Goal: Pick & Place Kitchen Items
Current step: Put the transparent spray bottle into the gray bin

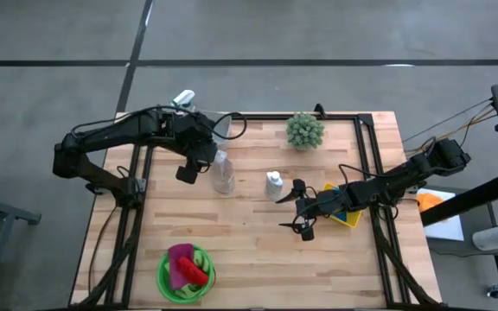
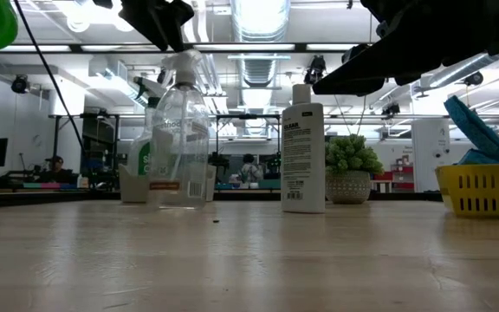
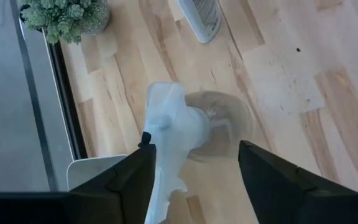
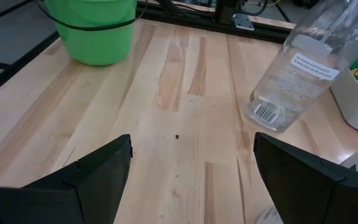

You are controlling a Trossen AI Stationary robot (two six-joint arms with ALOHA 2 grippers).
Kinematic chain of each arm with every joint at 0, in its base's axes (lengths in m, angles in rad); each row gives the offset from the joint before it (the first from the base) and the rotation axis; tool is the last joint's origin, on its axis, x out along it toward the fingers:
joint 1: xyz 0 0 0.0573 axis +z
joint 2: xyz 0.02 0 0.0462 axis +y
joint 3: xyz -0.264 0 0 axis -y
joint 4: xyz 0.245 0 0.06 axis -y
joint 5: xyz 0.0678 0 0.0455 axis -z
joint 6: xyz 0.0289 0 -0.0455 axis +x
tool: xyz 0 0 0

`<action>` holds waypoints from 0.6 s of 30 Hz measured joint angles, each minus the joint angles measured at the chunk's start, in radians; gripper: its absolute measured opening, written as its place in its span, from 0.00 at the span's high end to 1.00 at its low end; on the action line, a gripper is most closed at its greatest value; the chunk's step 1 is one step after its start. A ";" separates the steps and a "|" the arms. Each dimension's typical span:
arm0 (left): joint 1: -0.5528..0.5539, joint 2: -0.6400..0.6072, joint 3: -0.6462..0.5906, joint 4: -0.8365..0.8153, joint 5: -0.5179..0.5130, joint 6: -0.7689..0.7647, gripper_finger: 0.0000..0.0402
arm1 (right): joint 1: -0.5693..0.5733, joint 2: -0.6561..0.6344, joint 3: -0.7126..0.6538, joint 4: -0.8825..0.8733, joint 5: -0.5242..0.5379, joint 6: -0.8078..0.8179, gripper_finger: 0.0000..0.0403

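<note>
A clear spray bottle [image 1: 223, 175] with a white trigger head [image 3: 169, 121] stands upright on the wooden table, left of centre. My left gripper [image 1: 188, 166] is open just above it, one finger on either side of the head [image 3: 194, 155]. I cannot tell whether a finger touches the head. A small white bottle [image 1: 273, 183] stands upright near the middle. My right gripper [image 1: 302, 213] is open and empty, low over the table right of centre, next to the white bottle. A green bowl [image 1: 164, 278] at the near left holds a pink cloth [image 1: 180, 259] and a red item [image 1: 195, 273].
A spiky potted plant [image 1: 304, 130] stands at the far edge. A yellow basket [image 1: 350, 218] with a blue item [image 2: 479, 130] sits at the right, partly under my right arm. A second bottle with a green label [image 2: 139, 165] stands behind the clear one. Bare wood lies in the near middle.
</note>
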State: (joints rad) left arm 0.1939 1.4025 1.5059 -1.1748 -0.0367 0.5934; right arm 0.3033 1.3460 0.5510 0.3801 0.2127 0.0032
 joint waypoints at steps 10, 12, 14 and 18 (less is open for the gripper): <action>-0.034 -0.048 -0.001 -0.001 0.012 -0.002 0.43 | 0.000 0.000 0.000 -0.010 -0.001 0.001 0.17; -0.044 -0.067 -0.001 0.000 0.014 -0.019 0.43 | 0.000 0.000 0.000 -0.010 -0.001 0.001 0.17; -0.046 -0.082 -0.001 0.000 0.025 -0.049 0.43 | 0.000 0.000 0.000 -0.010 -0.001 0.001 0.17; -0.044 -0.088 -0.001 0.000 0.068 -0.139 0.43 | 0.000 0.000 0.000 -0.010 -0.001 0.001 0.17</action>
State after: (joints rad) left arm 0.1501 1.3149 1.5051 -1.1744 0.0310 0.4546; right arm 0.3035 1.3460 0.5510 0.3702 0.2115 0.0040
